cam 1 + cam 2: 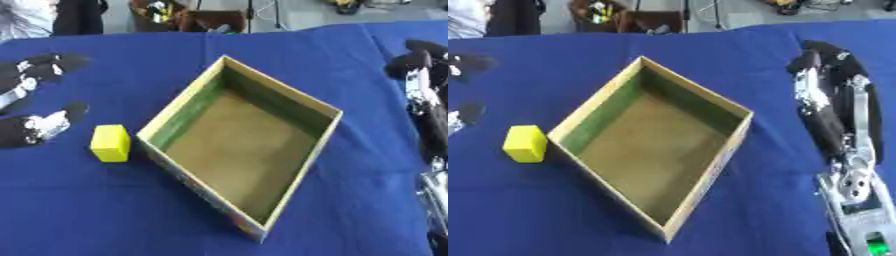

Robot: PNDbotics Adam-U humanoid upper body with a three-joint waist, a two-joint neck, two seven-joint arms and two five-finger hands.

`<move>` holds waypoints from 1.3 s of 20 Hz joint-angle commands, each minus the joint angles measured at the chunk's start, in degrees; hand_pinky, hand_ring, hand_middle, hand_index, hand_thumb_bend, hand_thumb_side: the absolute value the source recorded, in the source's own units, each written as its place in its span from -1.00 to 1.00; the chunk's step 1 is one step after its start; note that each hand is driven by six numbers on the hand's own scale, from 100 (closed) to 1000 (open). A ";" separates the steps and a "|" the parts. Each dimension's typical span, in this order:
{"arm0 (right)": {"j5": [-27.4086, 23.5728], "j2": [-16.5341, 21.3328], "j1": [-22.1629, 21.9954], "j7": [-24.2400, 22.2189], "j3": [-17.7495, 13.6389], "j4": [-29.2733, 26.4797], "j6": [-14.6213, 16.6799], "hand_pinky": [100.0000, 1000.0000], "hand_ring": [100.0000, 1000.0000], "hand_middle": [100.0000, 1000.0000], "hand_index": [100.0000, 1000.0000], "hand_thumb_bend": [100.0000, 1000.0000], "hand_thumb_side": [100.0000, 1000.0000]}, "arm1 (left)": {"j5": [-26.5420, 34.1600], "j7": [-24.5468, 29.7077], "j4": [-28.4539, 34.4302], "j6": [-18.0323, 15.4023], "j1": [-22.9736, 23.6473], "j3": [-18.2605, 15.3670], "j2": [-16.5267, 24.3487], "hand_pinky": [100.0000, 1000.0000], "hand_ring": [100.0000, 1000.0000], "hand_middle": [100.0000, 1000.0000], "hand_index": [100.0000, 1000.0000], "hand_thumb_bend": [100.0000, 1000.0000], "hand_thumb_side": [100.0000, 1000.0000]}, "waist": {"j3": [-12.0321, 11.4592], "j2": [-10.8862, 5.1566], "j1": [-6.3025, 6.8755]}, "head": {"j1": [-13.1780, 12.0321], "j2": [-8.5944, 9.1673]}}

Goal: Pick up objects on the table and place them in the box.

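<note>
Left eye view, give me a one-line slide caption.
Yellow block sits beside the empty box, left hand open nearby, right hand idle.

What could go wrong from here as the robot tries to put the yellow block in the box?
The yellow block sits right beside the box wall, so the left hand may bump and shift the box while closing round it. The wall also stands taller than the block, so a low carry could catch the rim.

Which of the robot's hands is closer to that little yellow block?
The left hand: it sits just left of the yellow block. The right hand is far off, beyond the box.
</note>
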State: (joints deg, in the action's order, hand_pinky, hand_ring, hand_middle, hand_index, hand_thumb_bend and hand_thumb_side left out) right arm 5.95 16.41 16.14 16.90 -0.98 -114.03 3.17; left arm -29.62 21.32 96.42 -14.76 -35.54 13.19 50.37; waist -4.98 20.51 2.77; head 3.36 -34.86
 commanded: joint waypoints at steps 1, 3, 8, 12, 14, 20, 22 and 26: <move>0.12 0.56 0.72 -0.52 0.34 -0.57 0.11 0.31 0.18 0.04 0.44 -1.00 0.05 | -2.99 2.96 -0.35 -2.75 -0.91 -0.61 5.11 0.62 0.82 0.89 1.00 -0.06 1.00 | 0.19 -0.86 -0.03 | -0.85 0.78; 0.15 0.58 0.75 -0.69 0.45 -0.57 0.13 0.31 0.18 0.04 0.44 -1.00 0.04 | -4.74 4.71 -1.67 -4.49 -1.35 0.13 5.62 0.68 0.85 0.94 1.00 0.26 1.00 | 0.40 -0.74 0.02 | -1.02 0.84; 0.26 0.63 0.66 -0.80 0.54 -0.57 0.12 0.31 0.18 0.04 0.44 -1.00 0.05 | -9.40 9.37 -1.91 -7.08 -2.67 -0.75 4.95 0.70 0.85 0.94 1.00 0.42 1.00 | 0.36 -0.62 0.06 | -0.98 0.91; 0.29 0.55 0.67 -0.99 0.67 -0.57 0.01 0.32 0.18 0.04 0.44 -1.00 0.05 | -12.94 12.91 -2.36 -9.56 -3.08 0.27 3.03 0.64 0.81 0.89 1.00 0.32 1.00 | 0.43 -0.59 0.00 | -1.11 1.07; 0.32 0.52 0.68 -1.08 0.71 -0.57 -0.01 0.32 0.18 0.04 0.44 -1.00 0.05 | -14.66 14.63 -3.51 -11.01 -3.41 1.34 1.65 0.58 0.77 0.85 1.00 0.24 1.00 | 0.52 -0.57 -0.07 | -1.27 1.11; 0.41 0.36 0.60 -1.23 0.79 -0.57 -0.08 0.32 0.18 0.04 0.44 -1.00 0.05 | -19.10 20.11 -6.32 -12.31 -5.43 2.80 -2.12 0.44 0.66 0.73 1.00 0.20 1.00 | 0.58 -0.43 -0.21 | -1.39 1.12; 0.46 0.27 0.55 -1.32 0.85 -0.57 -0.19 0.32 0.18 0.04 0.44 -1.00 0.05 | -19.44 21.98 -7.29 -11.57 -6.36 3.16 -3.19 0.43 0.64 0.74 1.00 0.22 1.00 | 0.62 -0.35 -0.18 | -1.51 1.15; 0.59 0.13 0.50 -1.44 0.93 -0.57 -0.35 0.32 0.18 0.04 0.44 -1.00 0.06 | -18.75 25.54 -8.78 -10.35 -8.11 3.57 -5.07 0.42 0.62 0.72 1.00 0.18 1.00 | 0.80 -0.25 -0.06 | -1.64 1.24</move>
State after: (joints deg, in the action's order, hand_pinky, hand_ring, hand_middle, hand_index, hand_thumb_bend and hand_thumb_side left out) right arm 5.98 16.32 16.16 15.63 0.02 -114.03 2.80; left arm -48.62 41.89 87.69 -21.58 -42.60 17.06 44.58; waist -4.21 21.24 2.67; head 1.94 -34.14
